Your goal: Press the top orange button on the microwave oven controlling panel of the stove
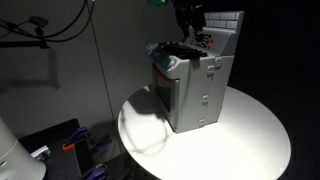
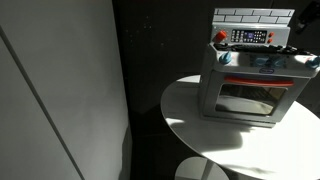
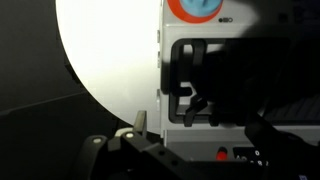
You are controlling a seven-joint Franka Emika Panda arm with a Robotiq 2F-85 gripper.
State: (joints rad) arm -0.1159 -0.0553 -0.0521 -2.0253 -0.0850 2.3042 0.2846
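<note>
Nearest me is the round white table, brightly lit, and the stove stands on it toward the far right. Its glass oven door faces the camera in an exterior view. Above the door, past the dark cluttered cooktop, the microwave oven controlling panel sits upright against the foot of the white brick back wall. It's a small dark strip with orange-red and white marks. At this size I can pick the top orange button out from the rest.

The gripper hangs over the far part of the cooktop, near the back wall and apart from the stove. I judge that's a sensible staging spot, since the panel faces forward and a press has to come in over the burners. In the wrist view the fingers show as dark shapes in front of the table and stove. I cannot tell whether the fingers are together or spread. I'd want them together for a firm single poke.
</note>
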